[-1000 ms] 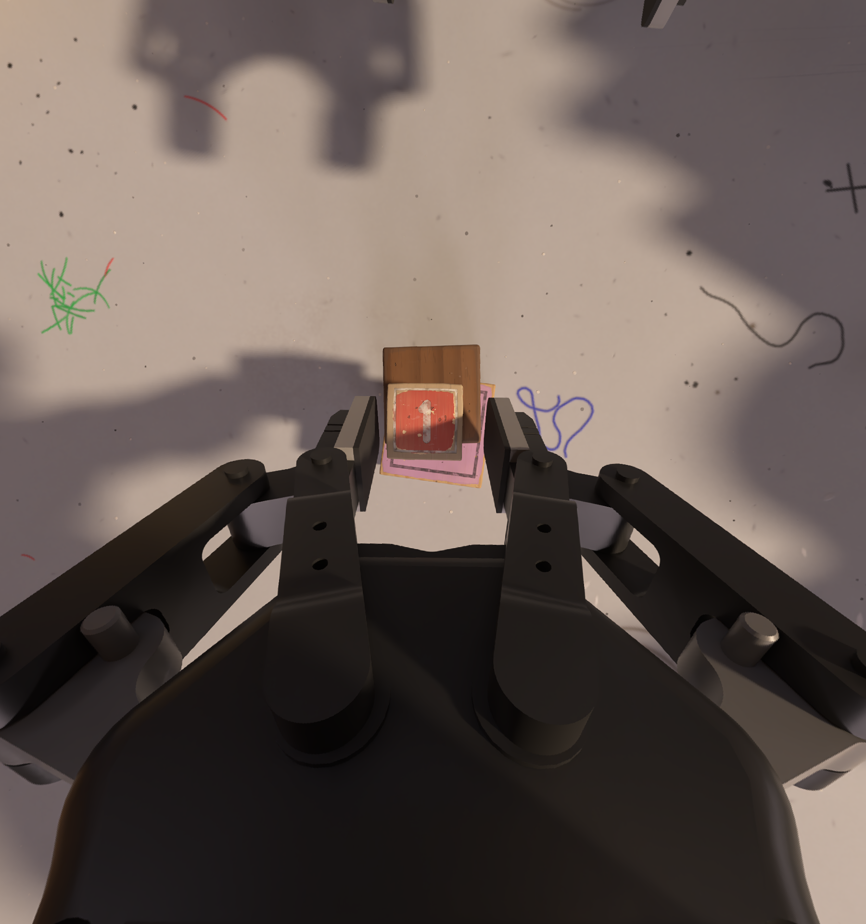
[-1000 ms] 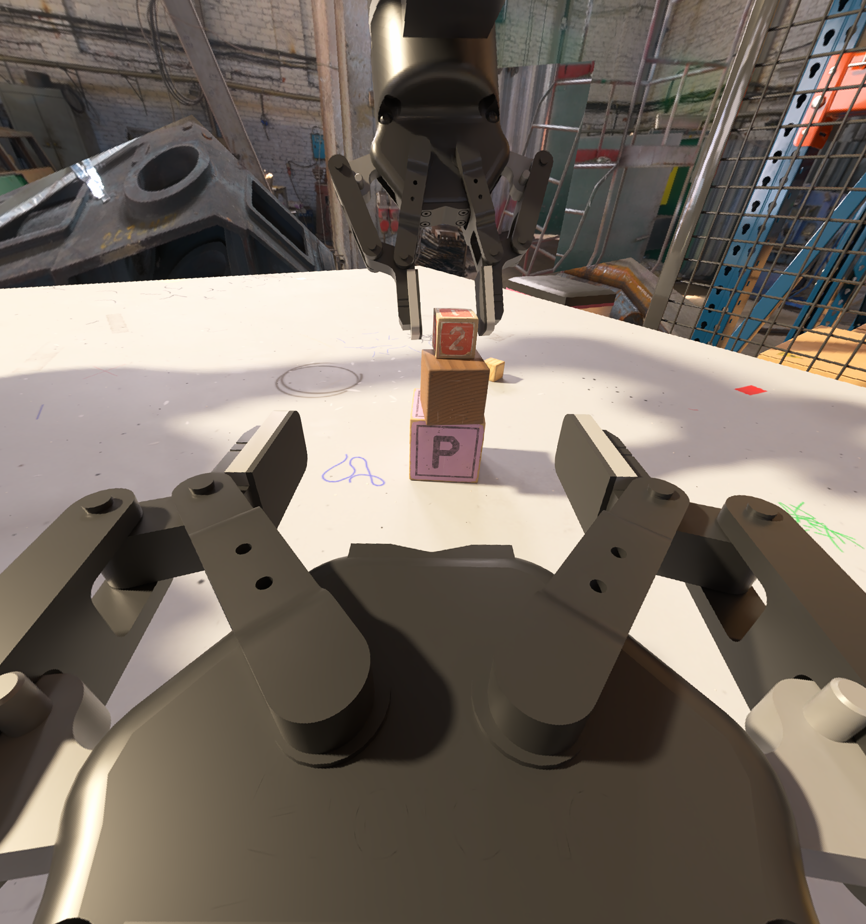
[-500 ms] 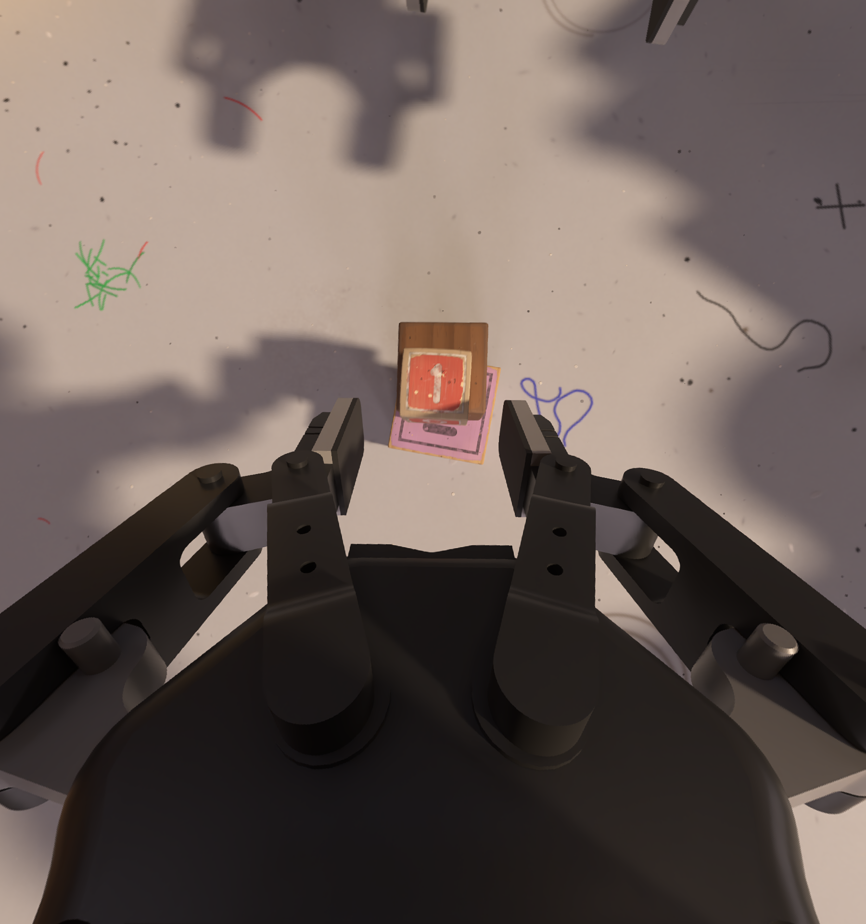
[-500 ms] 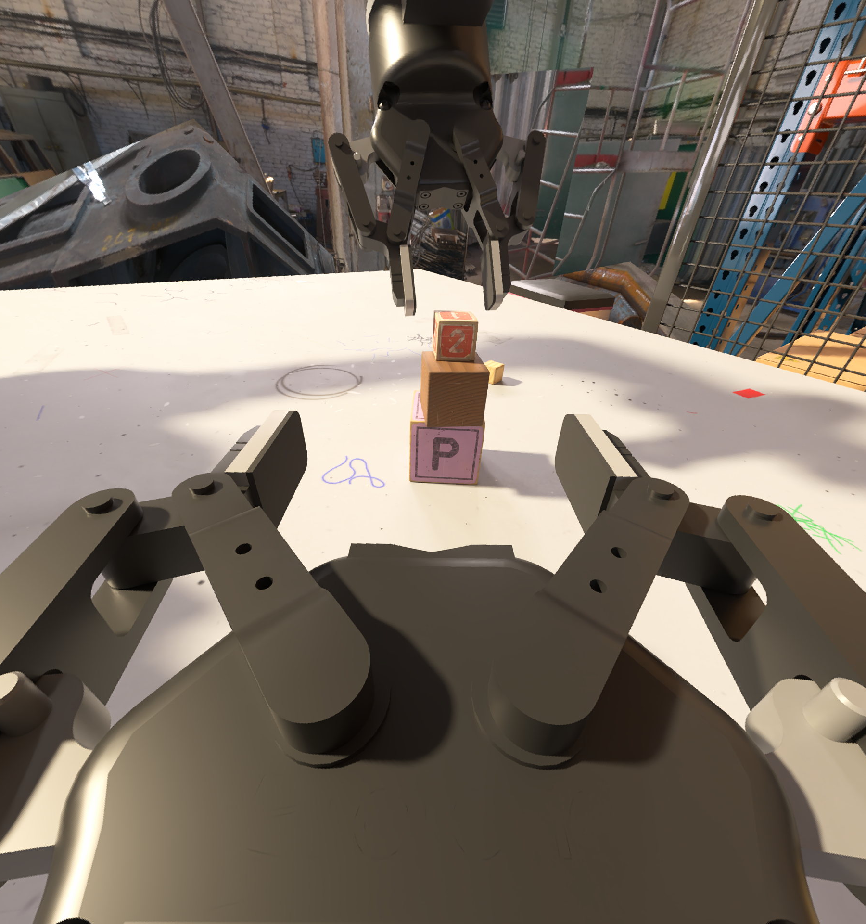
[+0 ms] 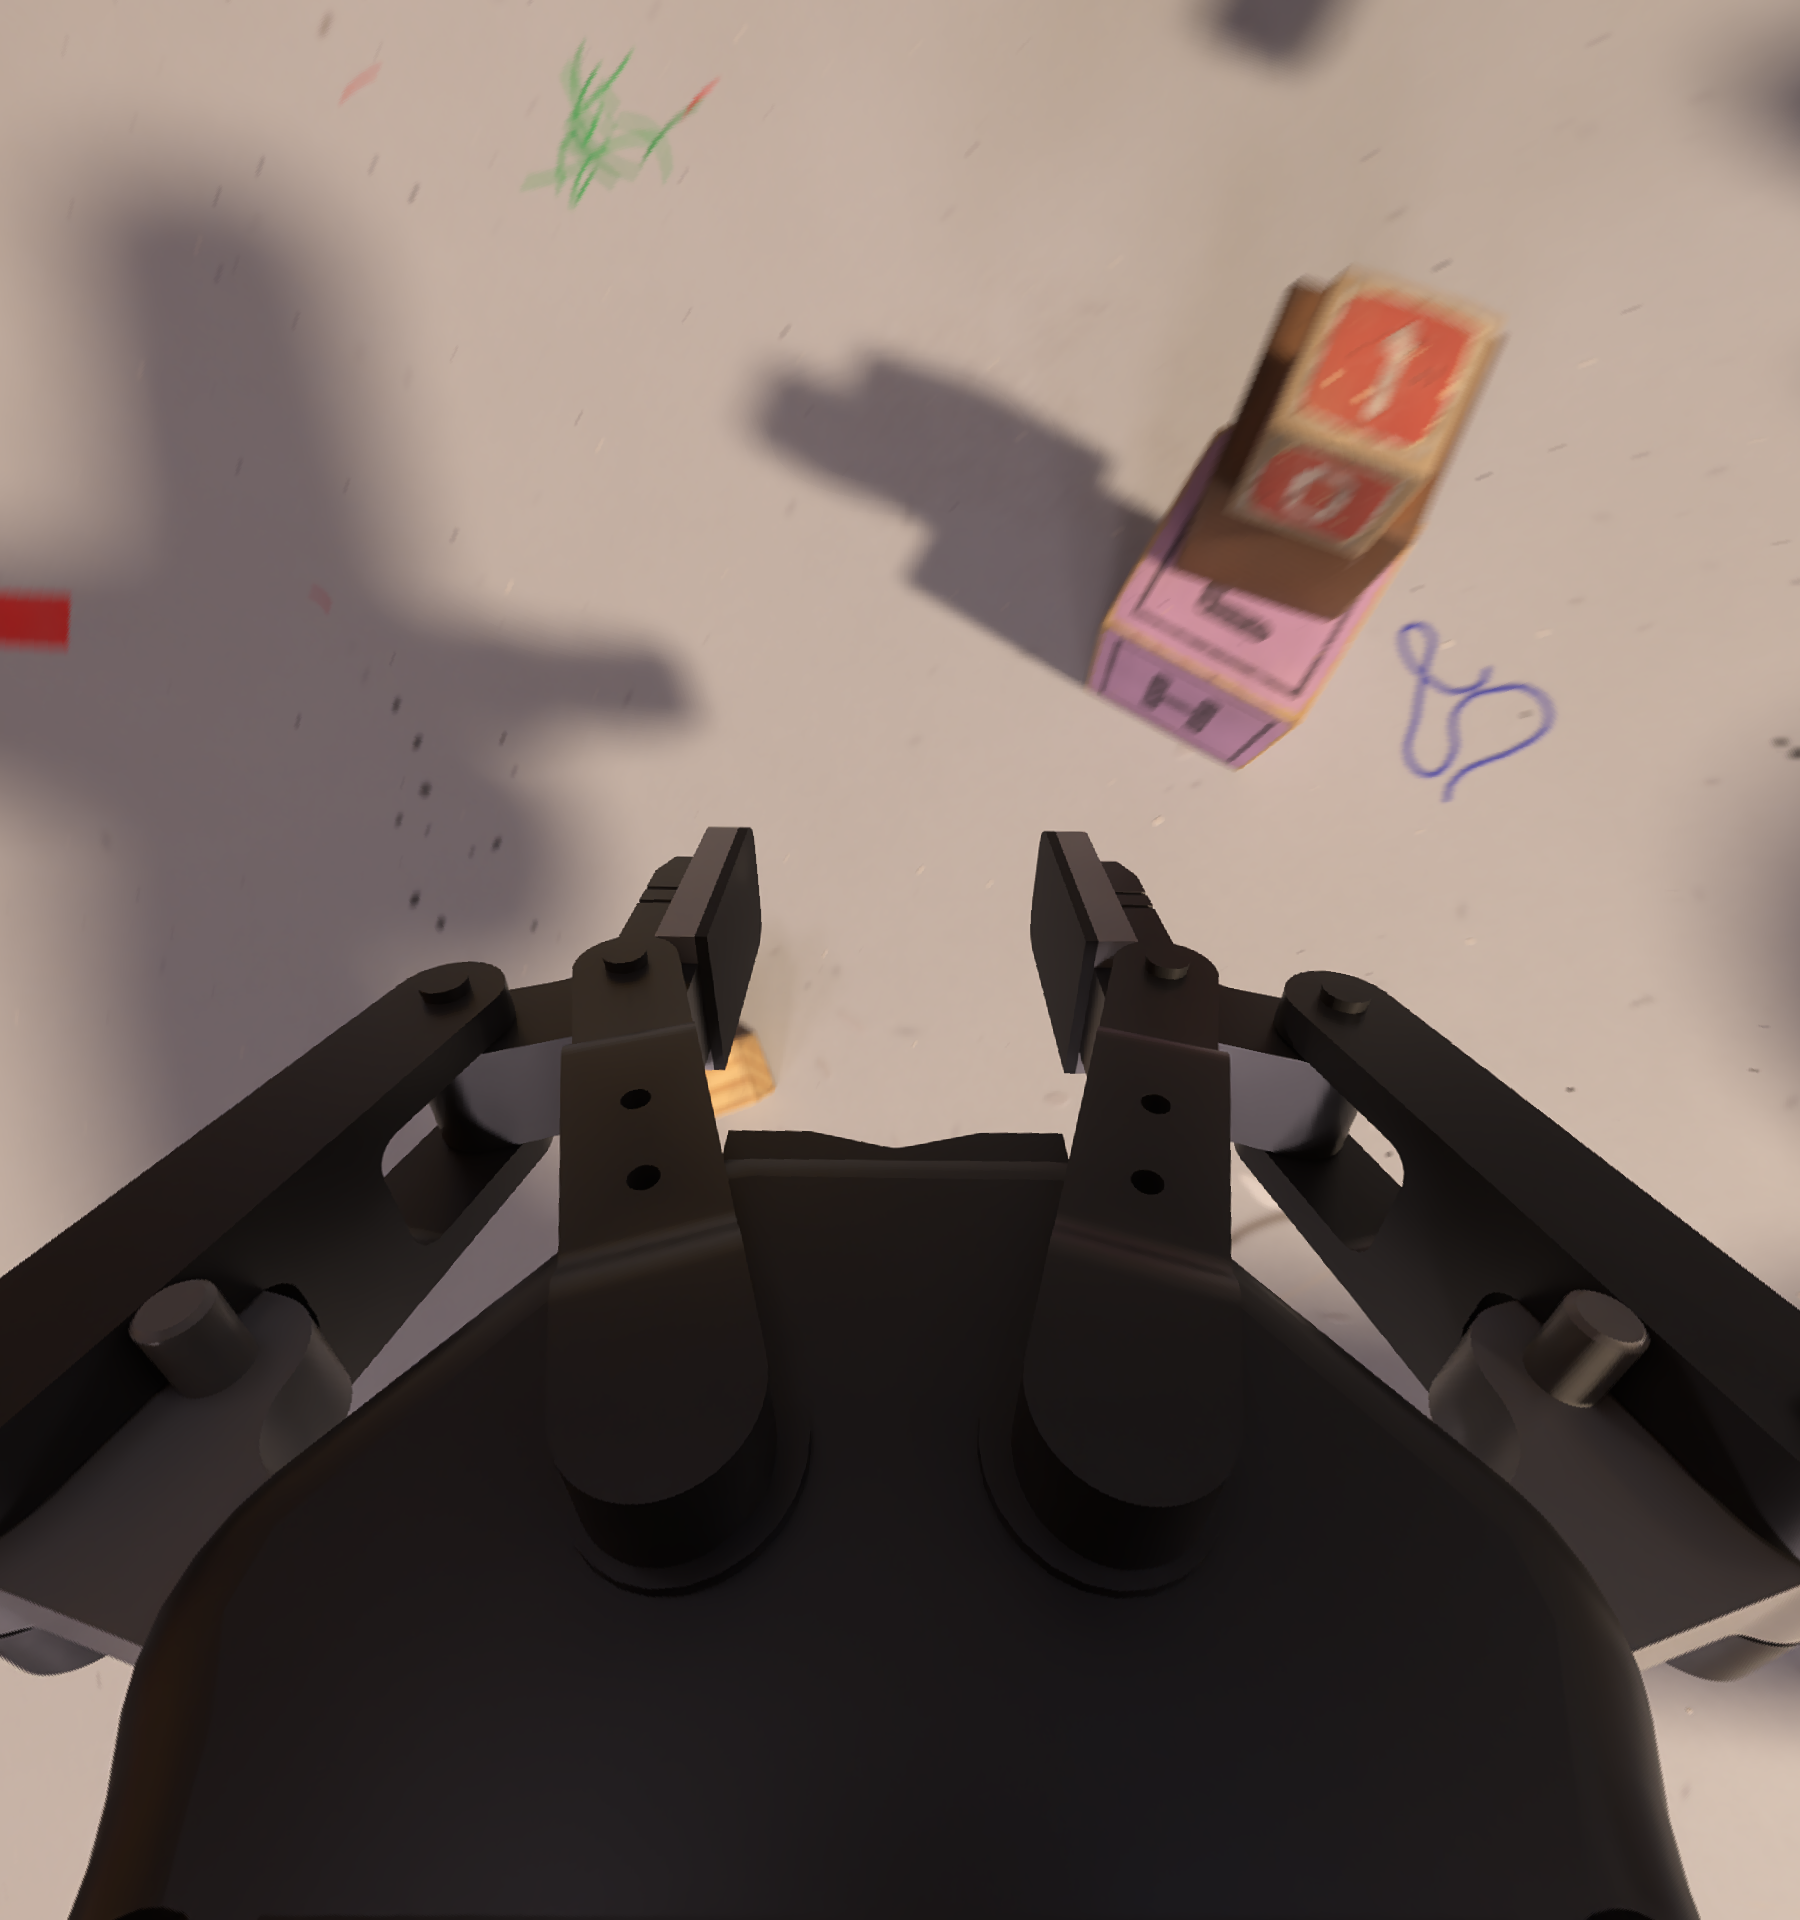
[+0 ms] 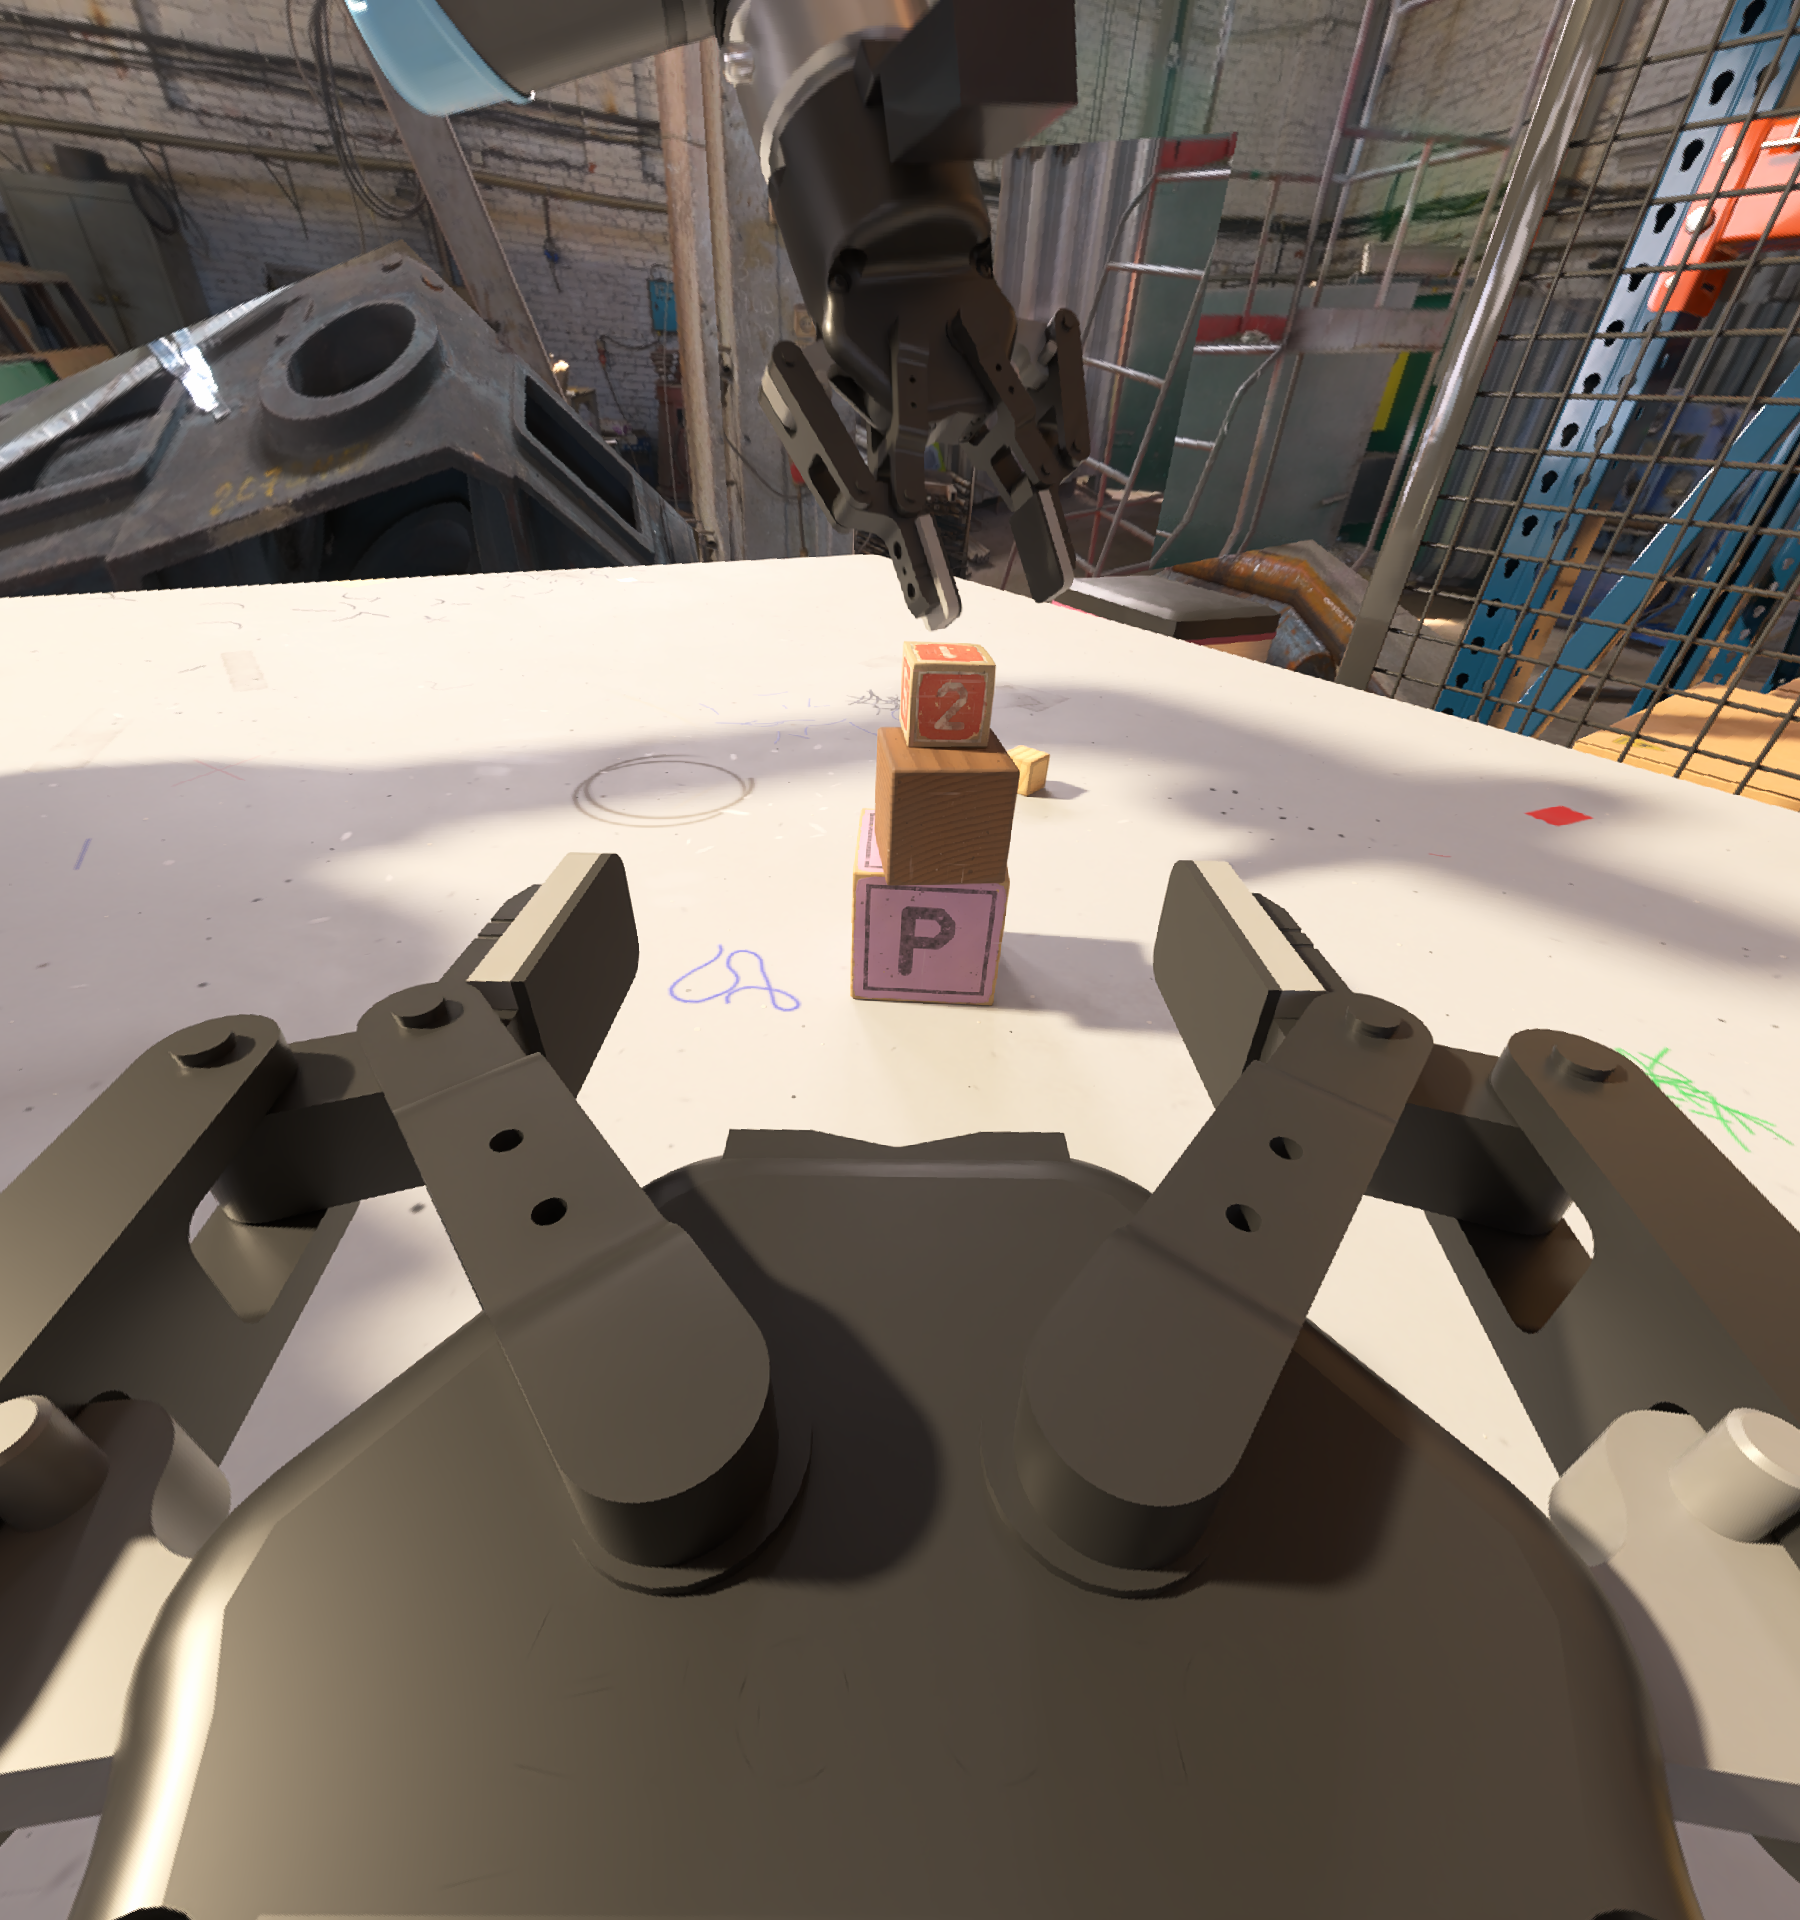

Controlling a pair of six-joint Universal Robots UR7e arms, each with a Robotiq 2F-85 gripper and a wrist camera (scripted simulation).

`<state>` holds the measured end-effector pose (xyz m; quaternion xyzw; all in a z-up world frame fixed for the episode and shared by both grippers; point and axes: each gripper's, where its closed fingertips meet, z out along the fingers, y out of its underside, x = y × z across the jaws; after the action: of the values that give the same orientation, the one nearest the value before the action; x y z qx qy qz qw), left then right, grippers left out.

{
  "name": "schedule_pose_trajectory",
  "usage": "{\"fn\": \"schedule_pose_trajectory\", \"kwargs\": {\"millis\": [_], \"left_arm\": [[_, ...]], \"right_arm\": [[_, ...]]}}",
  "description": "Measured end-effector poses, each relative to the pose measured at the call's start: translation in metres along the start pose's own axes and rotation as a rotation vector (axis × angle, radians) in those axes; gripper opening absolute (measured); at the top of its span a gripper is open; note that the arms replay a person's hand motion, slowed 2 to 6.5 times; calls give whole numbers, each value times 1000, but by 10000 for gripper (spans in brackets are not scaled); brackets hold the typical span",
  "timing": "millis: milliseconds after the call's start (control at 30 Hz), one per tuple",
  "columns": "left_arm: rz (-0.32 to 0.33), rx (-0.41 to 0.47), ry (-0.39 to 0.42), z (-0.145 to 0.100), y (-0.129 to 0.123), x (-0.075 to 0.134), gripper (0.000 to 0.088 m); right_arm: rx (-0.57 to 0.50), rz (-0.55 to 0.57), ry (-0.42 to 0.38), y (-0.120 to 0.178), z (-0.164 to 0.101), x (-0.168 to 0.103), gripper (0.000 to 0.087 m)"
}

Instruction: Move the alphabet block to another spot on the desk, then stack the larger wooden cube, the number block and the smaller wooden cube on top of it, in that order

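A stack stands on the white desk (image 6: 356, 883): the pink alphabet block (image 6: 925, 940) at the bottom, the larger wooden cube (image 6: 943, 821) on it, the red number block (image 6: 946, 694) on top. The same stack shows blurred in the left wrist view, with the number block (image 5: 1379, 374) over the pink block (image 5: 1202, 665). The smaller wooden cube (image 6: 1028, 770) lies on the desk behind the stack; in the left wrist view it (image 5: 740, 1075) peeks out beside my left finger. My left gripper (image 5: 894, 894) is open and empty, above the desk, and shows in the right wrist view (image 6: 989, 577). My right gripper (image 6: 891, 935) is open and empty, in front of the stack.
Scribbles mark the desk: a blue one (image 6: 735, 982) left of the stack, a green one (image 6: 1706, 1101) at the right, a pencilled circle (image 6: 662, 790). A small red patch (image 6: 1556, 816) lies at the far right. Machinery and wire racks stand beyond the desk's far edge.
My left gripper has risen off the number block and swung aside toward the smaller wooden cube; the stack now sits up and right in its view. The right gripper has not moved.
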<state>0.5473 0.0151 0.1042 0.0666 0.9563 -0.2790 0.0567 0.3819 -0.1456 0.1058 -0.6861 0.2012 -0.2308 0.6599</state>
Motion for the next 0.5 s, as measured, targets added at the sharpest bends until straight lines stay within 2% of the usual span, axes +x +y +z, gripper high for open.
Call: {"fn": "schedule_pose_trajectory", "kwargs": {"millis": [133, 233, 500], "left_arm": [[-105, -72, -75, 3, 31, -19, 467], [-168, -126, -99, 8, 51, -26, 461], [-264, -199, -145, 21, 82, -38, 452]], "right_arm": [[-2, 1, 0, 0, 0, 0, 854], [-3, 3, 0, 0, 0, 0, 854], [-5, 9, 0, 1, 1, 1, 854]]}}
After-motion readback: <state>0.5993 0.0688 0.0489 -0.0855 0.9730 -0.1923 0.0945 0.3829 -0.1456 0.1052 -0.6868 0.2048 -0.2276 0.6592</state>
